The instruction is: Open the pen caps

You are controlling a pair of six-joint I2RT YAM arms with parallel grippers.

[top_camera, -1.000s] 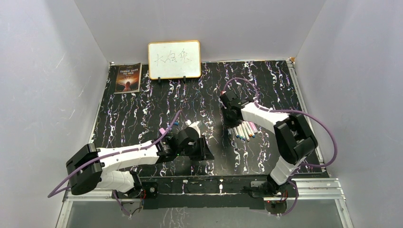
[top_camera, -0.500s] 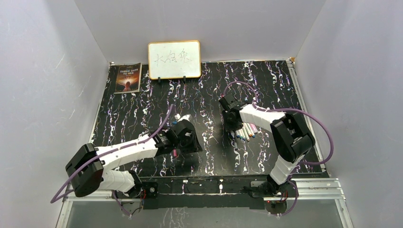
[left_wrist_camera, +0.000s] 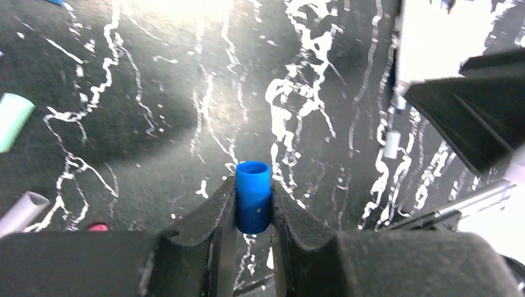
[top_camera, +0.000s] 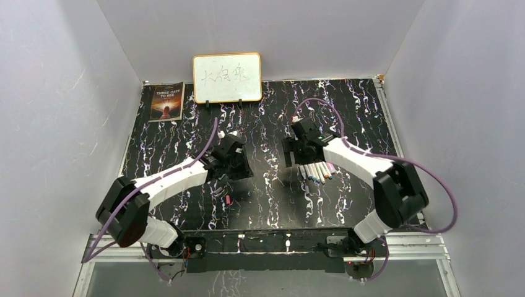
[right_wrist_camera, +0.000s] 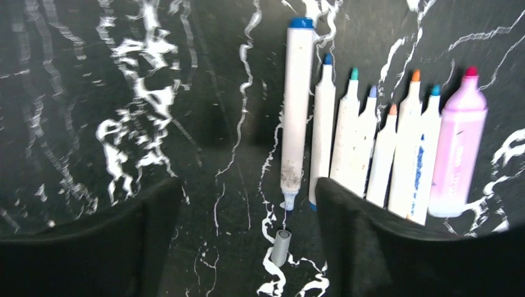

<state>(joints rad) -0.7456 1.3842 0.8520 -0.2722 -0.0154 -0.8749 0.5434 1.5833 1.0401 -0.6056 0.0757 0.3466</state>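
My left gripper point(left_wrist_camera: 253, 213) is shut on a short blue pen cap point(left_wrist_camera: 253, 201), held above the dark marbled table; seen from above it hangs left of centre point(top_camera: 232, 162). My right gripper point(right_wrist_camera: 247, 235) stands open over the left end of the row of pens point(top_camera: 317, 170). A white pen with a blue end point(right_wrist_camera: 296, 105) lies free on the table, its bare tip toward the fingers. A small grey cap point(right_wrist_camera: 282, 247) lies between the open fingers, touching neither. Further right lie several white pens and a thick pink marker point(right_wrist_camera: 457, 154).
Loose caps lie on the table left of centre: a green one point(left_wrist_camera: 12, 120), a grey one point(left_wrist_camera: 25, 210) and a pink one point(top_camera: 228, 198). A whiteboard point(top_camera: 226, 77) and a book point(top_camera: 167, 101) stand at the back edge.
My right gripper has opened and let go of the white pen, which now lies beside the row. My left arm has carried the blue cap away from the near edge, toward the back.
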